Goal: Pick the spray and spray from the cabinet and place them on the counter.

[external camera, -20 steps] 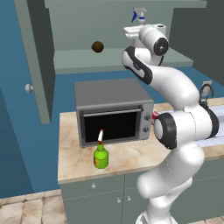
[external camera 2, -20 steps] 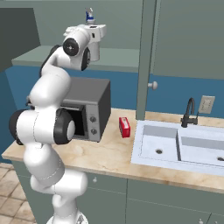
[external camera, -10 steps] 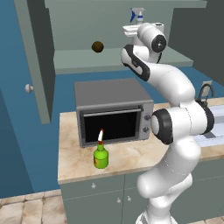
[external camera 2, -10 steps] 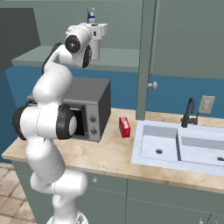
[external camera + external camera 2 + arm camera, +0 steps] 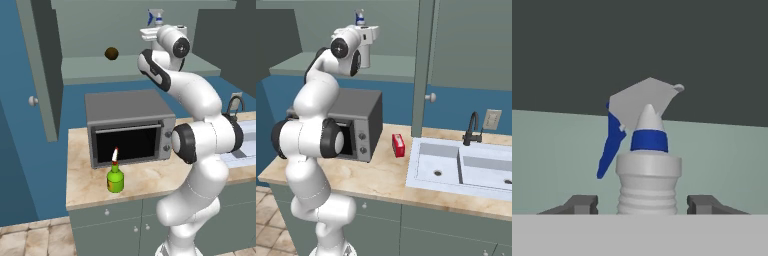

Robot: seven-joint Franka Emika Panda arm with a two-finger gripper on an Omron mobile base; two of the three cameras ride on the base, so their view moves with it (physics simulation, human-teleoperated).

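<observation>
The tall grey-white spray (image 5: 648,170) with a blue-white nozzle stands upright on the shelf of the open cabinet (image 5: 100,67), and its top shows above the hand (image 5: 156,17) (image 5: 359,17). My gripper (image 5: 643,205) is open, one fingertip on each side of the bottle's body with a small gap on both sides. Down on the counter (image 5: 150,181), in front of the toaster oven, stands the green spray (image 5: 115,178) with its red-white nozzle.
A small brown ball (image 5: 111,53) lies on the cabinet shelf to the left. The grey toaster oven (image 5: 129,127) sits under the cabinet. A flat red box (image 5: 398,145) lies beside the sink (image 5: 456,170). Open cabinet doors (image 5: 42,65) (image 5: 423,55) hang on both sides.
The hand has edged a little further into the cabinet, toward the grey-white bottle. That bottle has shifted a little deeper with it. The green bottle and the other things have not moved.
</observation>
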